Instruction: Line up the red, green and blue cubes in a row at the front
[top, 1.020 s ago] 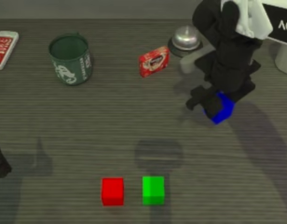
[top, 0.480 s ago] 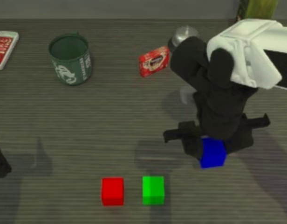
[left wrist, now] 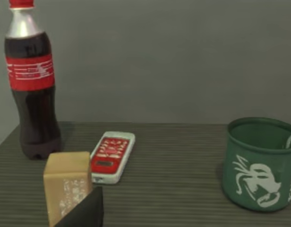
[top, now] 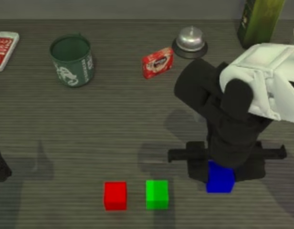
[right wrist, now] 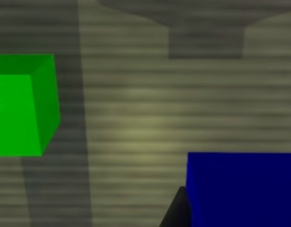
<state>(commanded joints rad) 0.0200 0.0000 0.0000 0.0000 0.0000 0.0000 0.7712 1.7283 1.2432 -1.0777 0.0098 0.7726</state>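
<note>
Grey ribbed table, w/ red cube and green cube side by side at approx 6 o'clock, near front edge, small gap betw them. Dark green mug upright at 10 o'clock, red-and-white remote flat at far 9–10 o'clock edge, printed red packet approx 12, silver bell at 1, olive-green bottle at 2 by back edge. Left wrist view also has a cola bottle standing next to the remote & a tan block nearer the cam
</note>
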